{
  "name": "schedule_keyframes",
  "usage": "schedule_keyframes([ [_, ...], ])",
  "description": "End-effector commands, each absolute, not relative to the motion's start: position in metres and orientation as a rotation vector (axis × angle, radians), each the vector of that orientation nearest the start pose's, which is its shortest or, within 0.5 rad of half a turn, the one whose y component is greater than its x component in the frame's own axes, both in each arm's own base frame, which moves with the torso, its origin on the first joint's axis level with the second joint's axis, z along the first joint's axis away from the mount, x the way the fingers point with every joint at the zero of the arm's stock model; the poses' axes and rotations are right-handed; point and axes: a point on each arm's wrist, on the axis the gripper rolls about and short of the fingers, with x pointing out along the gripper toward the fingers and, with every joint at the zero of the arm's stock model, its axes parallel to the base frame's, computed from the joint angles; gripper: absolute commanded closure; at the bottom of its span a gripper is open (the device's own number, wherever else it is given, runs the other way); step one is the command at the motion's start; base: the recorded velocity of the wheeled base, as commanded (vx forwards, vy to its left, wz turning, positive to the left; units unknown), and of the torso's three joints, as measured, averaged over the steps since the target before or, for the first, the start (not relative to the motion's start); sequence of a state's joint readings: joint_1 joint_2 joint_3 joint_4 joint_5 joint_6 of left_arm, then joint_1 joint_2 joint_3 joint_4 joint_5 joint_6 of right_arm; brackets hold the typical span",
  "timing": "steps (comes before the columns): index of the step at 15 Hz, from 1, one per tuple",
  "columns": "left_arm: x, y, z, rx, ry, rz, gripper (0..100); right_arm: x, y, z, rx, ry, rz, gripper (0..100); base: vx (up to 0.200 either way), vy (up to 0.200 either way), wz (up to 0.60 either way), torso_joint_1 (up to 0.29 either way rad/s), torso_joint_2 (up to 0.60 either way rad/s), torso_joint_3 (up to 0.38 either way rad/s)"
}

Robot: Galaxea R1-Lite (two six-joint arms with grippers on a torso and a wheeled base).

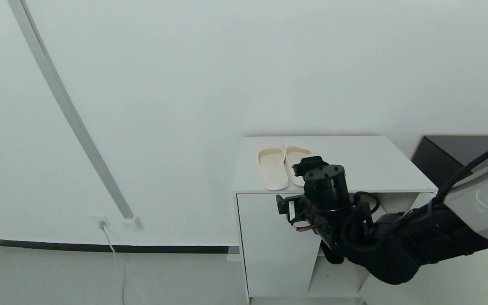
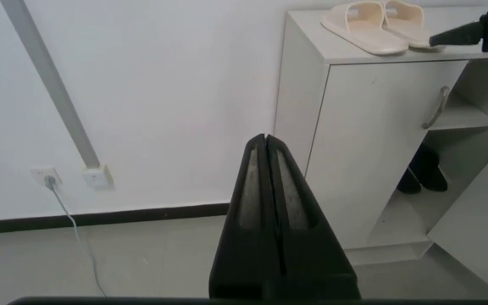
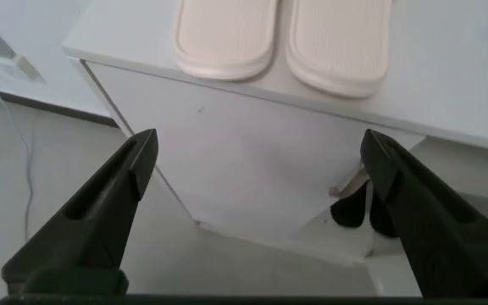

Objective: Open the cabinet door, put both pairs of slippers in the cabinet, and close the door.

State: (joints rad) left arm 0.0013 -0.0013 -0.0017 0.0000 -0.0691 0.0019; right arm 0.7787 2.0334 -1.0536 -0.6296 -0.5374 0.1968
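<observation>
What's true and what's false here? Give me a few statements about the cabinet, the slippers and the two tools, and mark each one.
1. The pair of cream foam slippers lies side by side on top of the white boxy cabinet. True.
2. One cream slipper is clamped in a tool. False: the right tool is open and empty, short of the slippers, and the left tool is shut on nothing.
3. The cabinet is fully closed. False: its right side stands open, showing shelves.
4. A dark pair of footwear sits inside the cabinet, below a shelf. True.
5. A grey cable hangs from a white wall socket to the floor. True.
</observation>
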Motion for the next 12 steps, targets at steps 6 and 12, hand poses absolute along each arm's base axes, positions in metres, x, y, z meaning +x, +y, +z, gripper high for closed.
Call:
schedule_keyframes([
  [6,-0.023,-0.002,0.076,0.003,-0.002,-0.067,100,0.283,0.268,0.161,0.048,0.274,0.179,0,0.167,0.0,0.0,-0.003,0.0,0.004],
  [12,-0.023,-0.002,0.076,0.0,-0.003,-0.067,100,0.279,0.272,0.144,0.022,0.309,0.186,0,0.167,0.0,0.0,0.004,0.0,0.001],
])
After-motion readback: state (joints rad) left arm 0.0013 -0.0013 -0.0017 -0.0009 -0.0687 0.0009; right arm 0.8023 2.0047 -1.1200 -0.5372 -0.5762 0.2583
